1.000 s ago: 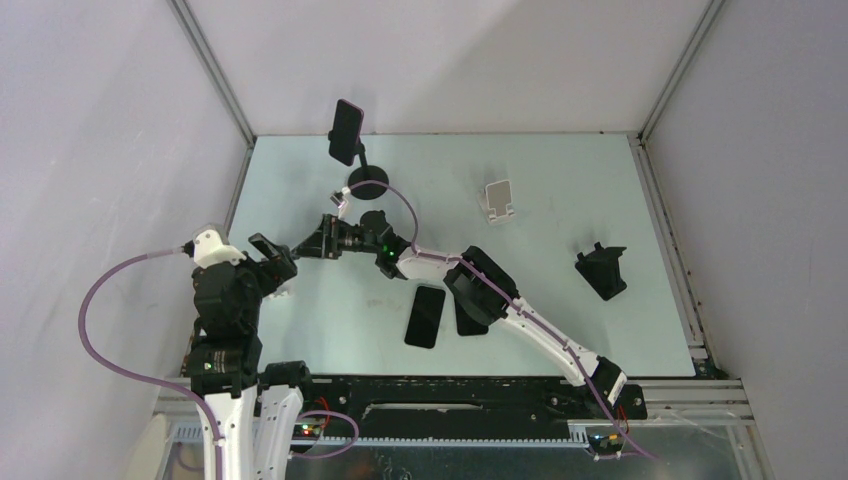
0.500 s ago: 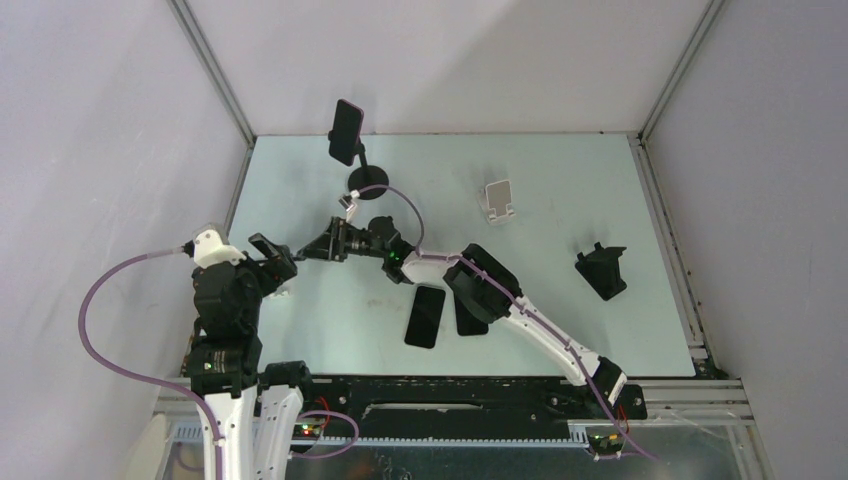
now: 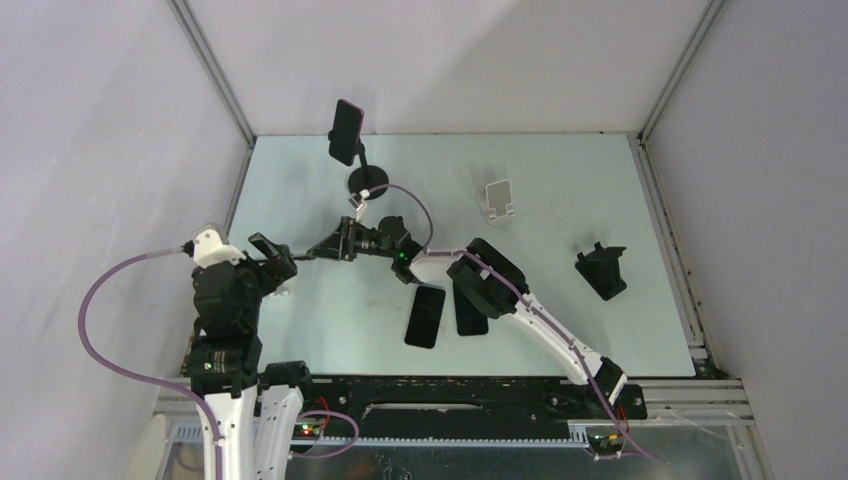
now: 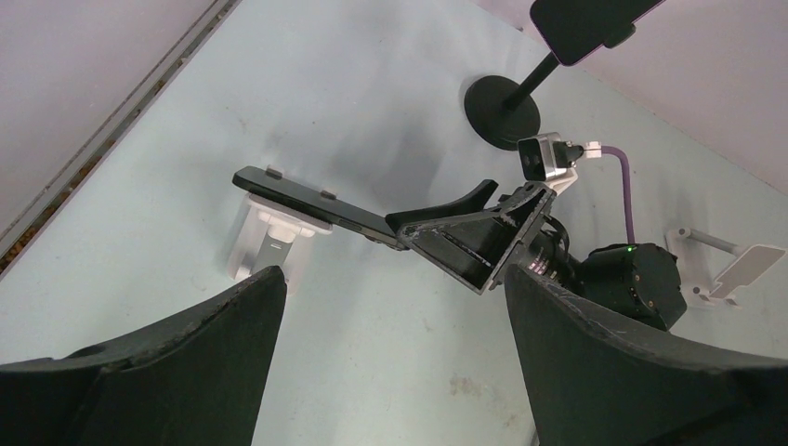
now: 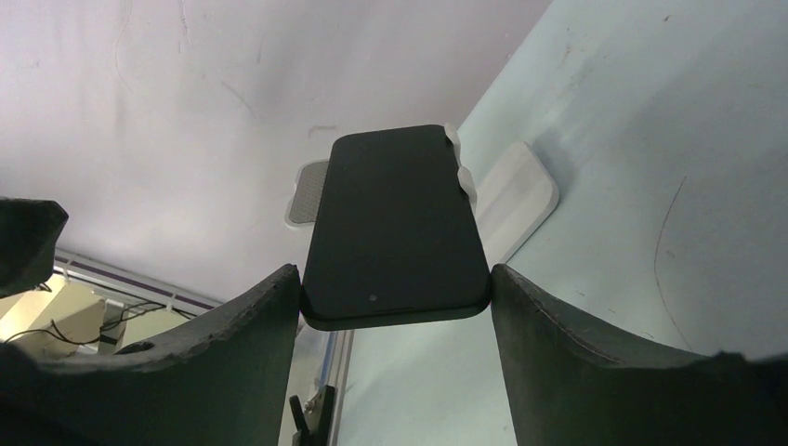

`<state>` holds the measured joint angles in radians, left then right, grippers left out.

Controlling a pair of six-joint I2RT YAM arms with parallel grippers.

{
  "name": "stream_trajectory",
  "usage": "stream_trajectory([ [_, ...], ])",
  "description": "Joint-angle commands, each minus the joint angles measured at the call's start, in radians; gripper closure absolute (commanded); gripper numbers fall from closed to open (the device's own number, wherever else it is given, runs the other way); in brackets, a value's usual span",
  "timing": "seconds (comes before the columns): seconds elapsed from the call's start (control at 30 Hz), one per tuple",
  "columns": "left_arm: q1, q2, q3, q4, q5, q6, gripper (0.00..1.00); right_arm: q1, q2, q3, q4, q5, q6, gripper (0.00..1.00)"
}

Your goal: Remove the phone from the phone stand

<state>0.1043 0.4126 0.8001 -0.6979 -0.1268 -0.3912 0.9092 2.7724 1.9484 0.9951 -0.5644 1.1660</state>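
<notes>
1. Evidently the step in hand is the grasp. The right gripper (image 5: 395, 288) has its two fingers pressed against the long edges of the phone (image 5: 395, 223), pinching its near end. We see no gap on either side in the right wrist view.
2. The phone lies tilted across the white phone stand (image 4: 265, 251) at the left side of the table (image 3: 560, 330). Small white tabs show along one edge, and we judge that the phone has not yet been lifted out.
3. The left gripper (image 4: 395, 279) hovers above the same stand, with its jaws spread wide and nothing between them.
4. The next move, in our judgement, is to open the right gripper and let go of the phone. The stand looks light, so a sideways pull may drag or tip it.
5. Around the work we note:
   - a second phone (image 3: 347, 132) clamped on a black pole stand (image 3: 367, 181) at the far left;
   - a flat phone (image 3: 425, 316) on the table, and another (image 3: 470, 315) partly under the right arm;
   - a small white holder (image 3: 498, 200);
   - a black holder (image 3: 602, 271) to the right.
6. As for obstacles, the left gripper sits well above the stand, so it leaves room for lifting. The purple cable (image 3: 405, 195) loops near the pole stand's base, just behind the right wrist.
</notes>
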Motion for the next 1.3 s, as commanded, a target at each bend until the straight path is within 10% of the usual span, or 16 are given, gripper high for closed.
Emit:
stream_trajectory([
  [0.0, 0.009, 0.007, -0.009, 0.03, 0.01, 0.022, 0.05, -0.021, -0.083, -0.012, 0.064, -0.005, -0.037, 0.39],
  [1.27, 0.009, 0.005, -0.009, 0.031, 0.011, 0.022, 0.05, 0.02, 0.004, 0.131, -0.065, 0.001, -0.068, 0.07],
])
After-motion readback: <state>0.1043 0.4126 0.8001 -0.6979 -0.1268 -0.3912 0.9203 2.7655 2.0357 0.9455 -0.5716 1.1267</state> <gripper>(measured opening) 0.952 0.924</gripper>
